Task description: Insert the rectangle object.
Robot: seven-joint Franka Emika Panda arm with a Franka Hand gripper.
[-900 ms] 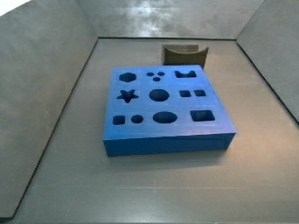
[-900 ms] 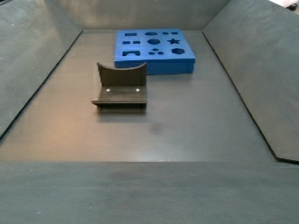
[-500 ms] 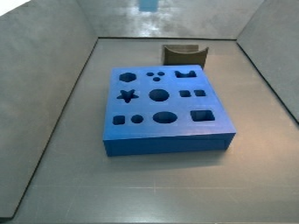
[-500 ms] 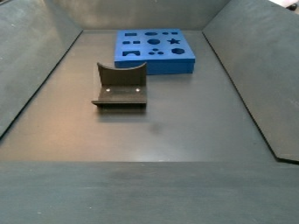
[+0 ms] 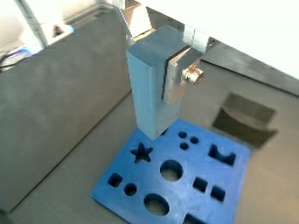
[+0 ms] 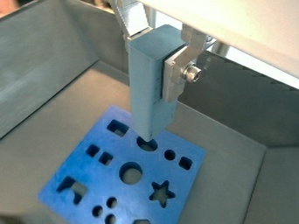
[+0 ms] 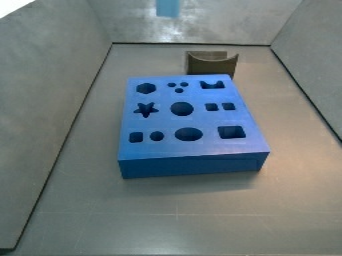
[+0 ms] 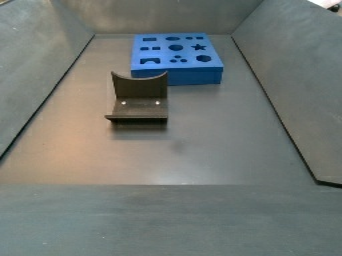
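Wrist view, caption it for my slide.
Gripper holds the light-blue bar upright above the blue block.

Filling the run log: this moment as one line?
gripper: shut on rectangle object | held upright, high above blue block | not inserted | fixture: empty

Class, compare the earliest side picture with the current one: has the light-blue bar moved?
Yes. The rectangle object, clamped in the gripper, has come down into a side view's top edge, above the fixture; earlier it was absent there.
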